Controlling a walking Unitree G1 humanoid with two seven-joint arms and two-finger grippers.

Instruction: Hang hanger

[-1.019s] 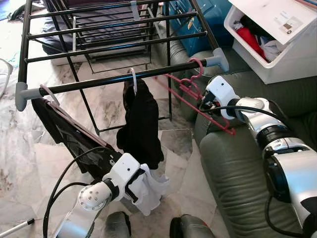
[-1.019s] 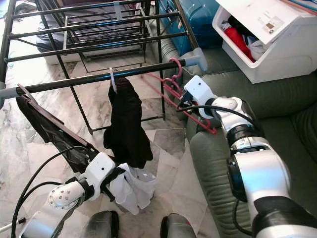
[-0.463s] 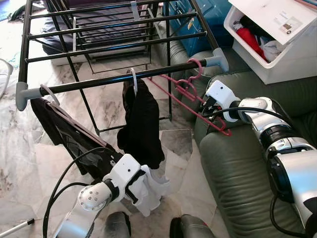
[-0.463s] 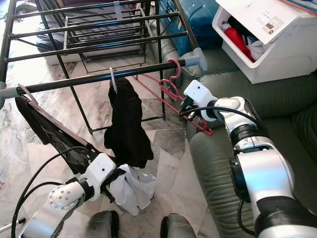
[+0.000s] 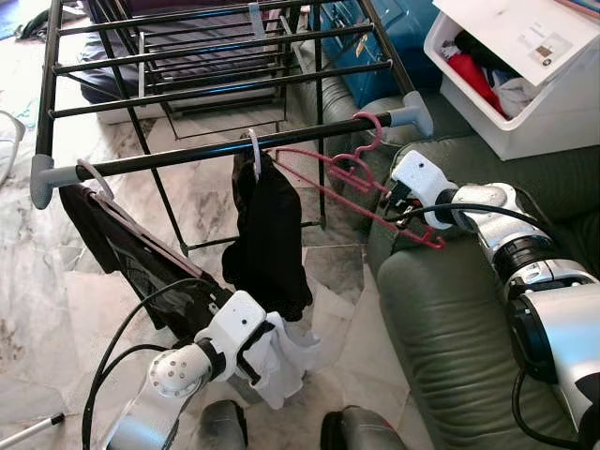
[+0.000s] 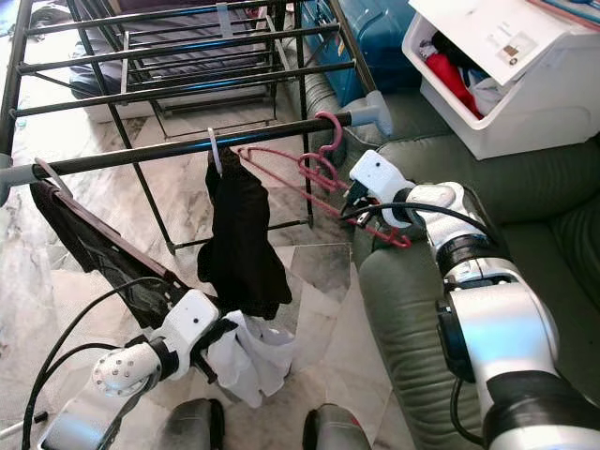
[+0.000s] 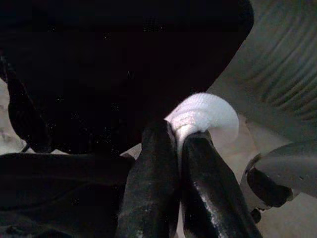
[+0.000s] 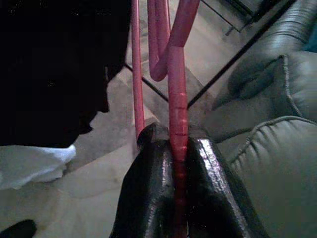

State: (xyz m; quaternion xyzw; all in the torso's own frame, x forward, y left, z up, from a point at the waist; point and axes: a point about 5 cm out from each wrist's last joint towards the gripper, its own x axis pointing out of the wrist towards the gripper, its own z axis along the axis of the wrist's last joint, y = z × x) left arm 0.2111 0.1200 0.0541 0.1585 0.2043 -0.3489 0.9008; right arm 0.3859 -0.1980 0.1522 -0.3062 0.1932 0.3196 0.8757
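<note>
A red plastic hanger (image 5: 349, 175) has its hook over the front black rail (image 5: 187, 157) of the drying rack, near the rail's right end cap. My right gripper (image 5: 395, 201) is shut on the hanger's lower right arm; in the right wrist view the red bar (image 8: 177, 148) is pinched between the black fingers (image 8: 148, 198). The hanger lies tilted, its left tip close to a black garment (image 5: 270, 230) hanging on a white hook. Low down at the left, my left gripper (image 5: 251, 354) is shut on a white cloth (image 5: 291, 361), also seen as white cloth (image 7: 203, 113).
A second dark garment (image 5: 131, 253) hangs at the rail's left end. A green sofa (image 5: 450, 319) lies under my right arm. A white bin (image 5: 511, 89) of clothes stands behind it, with a blue case (image 5: 380, 42) beside. Marble floor (image 5: 37, 281) lies below the rack.
The red hanger has swung up flatter, and its left tip is now close to the black garment. My right gripper has shifted slightly with it. The left arm has stayed put.
</note>
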